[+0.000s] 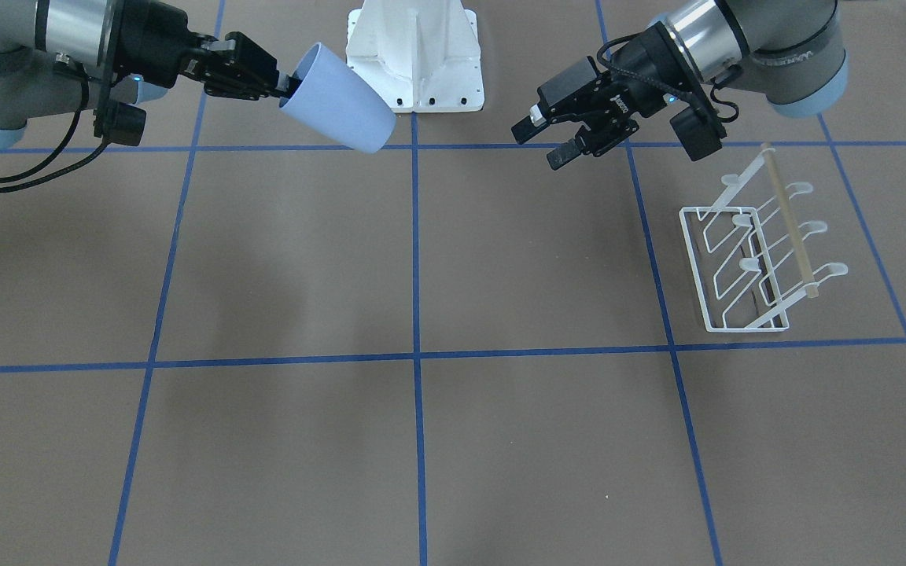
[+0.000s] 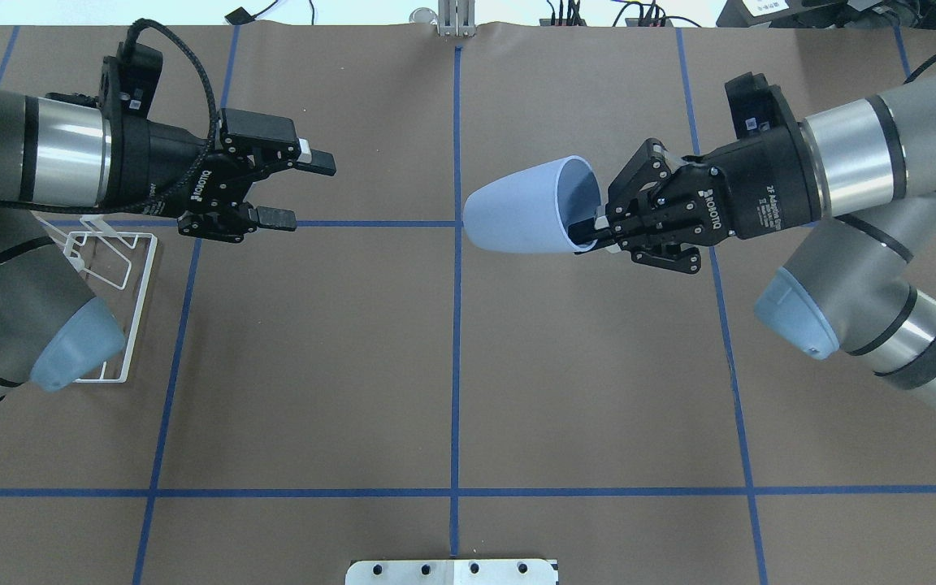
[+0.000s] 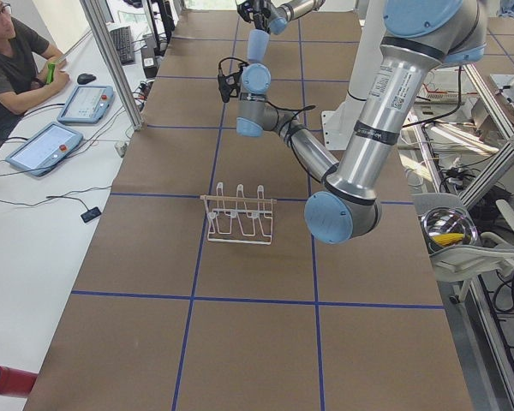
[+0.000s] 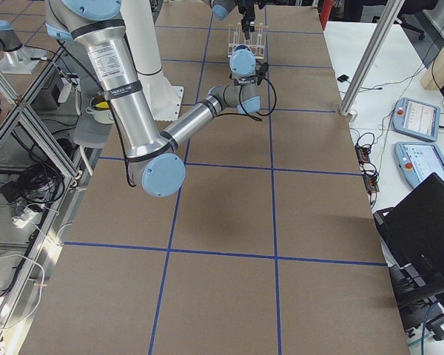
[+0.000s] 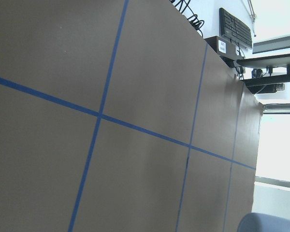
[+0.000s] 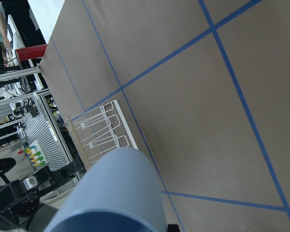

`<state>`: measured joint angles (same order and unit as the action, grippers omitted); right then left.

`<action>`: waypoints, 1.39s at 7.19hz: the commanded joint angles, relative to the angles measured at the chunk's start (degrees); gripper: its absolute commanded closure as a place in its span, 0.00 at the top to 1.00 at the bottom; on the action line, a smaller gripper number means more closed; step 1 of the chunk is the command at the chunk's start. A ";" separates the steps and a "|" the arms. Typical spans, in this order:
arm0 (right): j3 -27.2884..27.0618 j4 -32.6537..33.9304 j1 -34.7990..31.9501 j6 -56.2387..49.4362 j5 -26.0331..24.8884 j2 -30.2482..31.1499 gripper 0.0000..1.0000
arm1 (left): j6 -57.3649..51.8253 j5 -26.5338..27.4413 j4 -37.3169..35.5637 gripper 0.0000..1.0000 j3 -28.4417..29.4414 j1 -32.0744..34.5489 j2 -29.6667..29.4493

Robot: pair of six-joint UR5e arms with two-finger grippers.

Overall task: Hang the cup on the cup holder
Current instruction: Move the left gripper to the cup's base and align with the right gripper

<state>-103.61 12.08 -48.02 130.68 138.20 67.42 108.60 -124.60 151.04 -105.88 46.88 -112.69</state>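
Note:
The light blue cup (image 2: 521, 209) is held in the air on its side, its closed bottom pointing toward the table's middle. My right gripper (image 2: 591, 232) is shut on the cup's rim, one finger inside and one outside; both also show in the front view, the cup (image 1: 340, 101) and the gripper (image 1: 289, 85). My left gripper (image 2: 301, 192) is open and empty, apart from the cup and facing it; in the front view (image 1: 542, 145) it is above the table. The white wire cup holder (image 1: 760, 255) stands on the table near the left arm, partly hidden under that arm in the overhead view (image 2: 123, 276). The right wrist view shows the cup (image 6: 118, 193) and the holder (image 6: 100, 135).
The white robot base mount (image 1: 415, 59) stands between the arms. Blue tape lines cross the brown table (image 2: 452, 366). An operator (image 3: 8, 60) sits beside the table with tablets (image 3: 47, 145). A bowl (image 3: 448, 229) sits on a shelf off the table.

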 commanded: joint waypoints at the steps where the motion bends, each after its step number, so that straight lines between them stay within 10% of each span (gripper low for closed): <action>1: 0.16 -11.77 5.89 7.45 -9.39 -0.01 0.00 | 4.13 0.06 1.27 0.98 0.15 -0.30 -2.00; 6: 2.43 -21.90 8.47 16.00 -17.51 -0.53 0.00 | 26.40 9.51 24.00 0.97 1.47 -6.41 -3.86; 10: 2.89 -25.62 10.66 17.59 -19.55 -1.93 0.00 | 26.40 11.22 26.31 0.97 1.64 -8.11 -6.49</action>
<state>-100.76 -12.62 -38.35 147.79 118.93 66.09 135.03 -113.96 176.55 -104.32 39.58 -118.63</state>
